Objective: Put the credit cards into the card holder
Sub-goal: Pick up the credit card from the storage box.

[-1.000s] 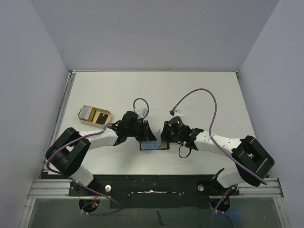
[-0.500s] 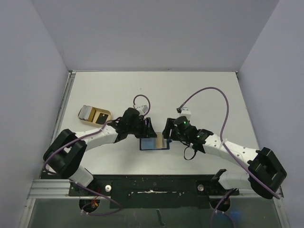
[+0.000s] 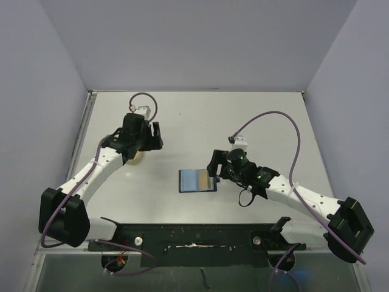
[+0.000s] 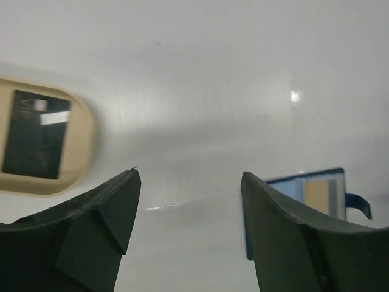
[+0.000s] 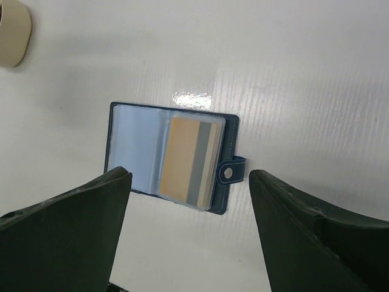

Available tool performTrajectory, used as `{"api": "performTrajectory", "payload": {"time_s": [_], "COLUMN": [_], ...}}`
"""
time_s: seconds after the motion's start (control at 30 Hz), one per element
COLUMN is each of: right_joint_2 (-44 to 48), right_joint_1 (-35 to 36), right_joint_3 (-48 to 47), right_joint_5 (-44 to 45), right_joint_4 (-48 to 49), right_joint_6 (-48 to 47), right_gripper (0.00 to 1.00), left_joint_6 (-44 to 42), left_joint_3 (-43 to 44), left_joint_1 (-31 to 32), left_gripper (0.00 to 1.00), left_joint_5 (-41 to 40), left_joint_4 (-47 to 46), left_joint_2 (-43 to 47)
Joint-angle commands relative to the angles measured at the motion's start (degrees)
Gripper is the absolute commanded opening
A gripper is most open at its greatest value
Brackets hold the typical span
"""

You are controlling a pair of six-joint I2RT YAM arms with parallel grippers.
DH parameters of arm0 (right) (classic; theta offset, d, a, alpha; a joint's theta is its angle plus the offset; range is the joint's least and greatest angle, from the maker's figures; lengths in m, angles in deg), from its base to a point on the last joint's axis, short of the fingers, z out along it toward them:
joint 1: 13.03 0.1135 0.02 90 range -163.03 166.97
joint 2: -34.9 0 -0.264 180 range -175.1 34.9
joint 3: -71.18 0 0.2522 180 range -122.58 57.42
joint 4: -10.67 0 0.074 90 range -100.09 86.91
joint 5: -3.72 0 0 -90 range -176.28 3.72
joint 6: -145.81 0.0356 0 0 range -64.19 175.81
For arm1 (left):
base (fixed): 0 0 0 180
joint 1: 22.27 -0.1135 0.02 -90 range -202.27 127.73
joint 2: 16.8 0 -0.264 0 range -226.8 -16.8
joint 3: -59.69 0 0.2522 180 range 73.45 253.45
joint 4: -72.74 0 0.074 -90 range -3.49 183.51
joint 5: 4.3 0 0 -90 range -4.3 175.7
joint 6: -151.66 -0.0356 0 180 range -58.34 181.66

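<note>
Card holder (image 5: pixel 130 143) open flat mid-frame, tan card (image 5: pixel 182 159) slotted inside. Black card (image 4: pixel 36 134), blurry, seemingly in beige tray (image 4: pixel 85 137), left edge. Left end effector (image 4: pixel 188 176) and right end effector (image 5: pixel 189 176) both spread, empty.

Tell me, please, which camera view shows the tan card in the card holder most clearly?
The right wrist view: the tan card lies in a clear sleeve of the open card holder, grey stripe visible. The left wrist view catches it small and blurred; the top external view shows only a tan patch.
</note>
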Motion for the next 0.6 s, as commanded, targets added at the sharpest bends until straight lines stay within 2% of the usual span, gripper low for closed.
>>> {"api": "performTrajectory", "payload": {"time_s": [0.0,0.23,0.57], "right_joint_2": [2.4,2.5,3.2], "right_joint_1": [0.5,0.4,0.4], "right_joint_3": [0.4,1.2,1.6], "right_joint_5": [0.5,-1.2,-1.9], "right_joint_4": [2.5,3.8,4.2], "right_joint_6": [-1.3,-2.3,-3.3], "right_gripper": [0.80,0.80,0.80], "left_joint_6": [-7.5,-13.5,-19.4], "left_joint_3": [4.5,5.7,8.1], "left_joint_1": [-7.1,-15.0,-17.3], "left_gripper": [0.67,0.62,0.56], "left_joint_5": [-6.9,-14.8,-24.6], "left_joint_4": [6.5,8.2,6.8], "left_joint_2": [2.5,0.5,-8.3]}}
